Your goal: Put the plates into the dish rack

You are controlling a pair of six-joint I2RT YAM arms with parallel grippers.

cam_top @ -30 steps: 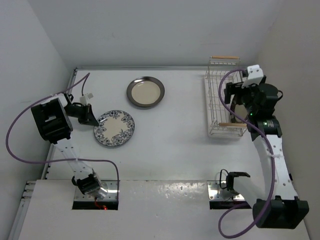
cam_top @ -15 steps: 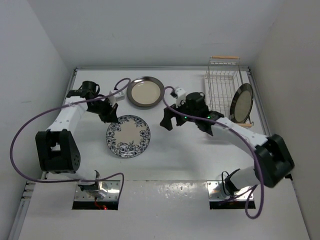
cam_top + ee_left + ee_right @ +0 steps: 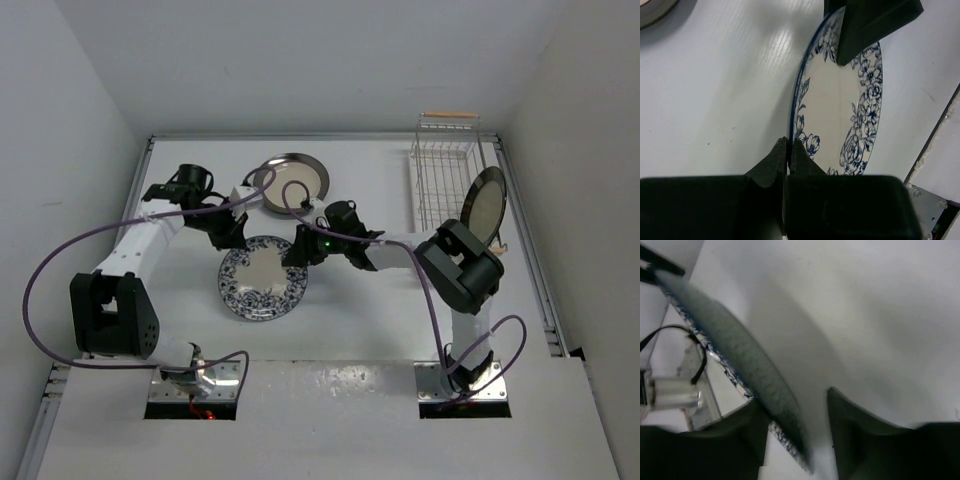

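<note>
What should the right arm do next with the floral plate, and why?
Probably close the right gripper on the blue floral plate: its jaws straddle the rim with a gap, while the left gripper pinches the rim elsewhere, ready for a handover.

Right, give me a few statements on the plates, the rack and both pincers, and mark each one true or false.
1. One plate stands on edge in the rack. True.
2. The left pincer is shut on the floral plate at its rim. True.
3. The right pincer hangs over the rack. False: it straddles the floral plate's rim, with the jaws not shut.
4. The third plate is stacked on the floral plate. False: it lies flat on the table, apart from it.
</note>
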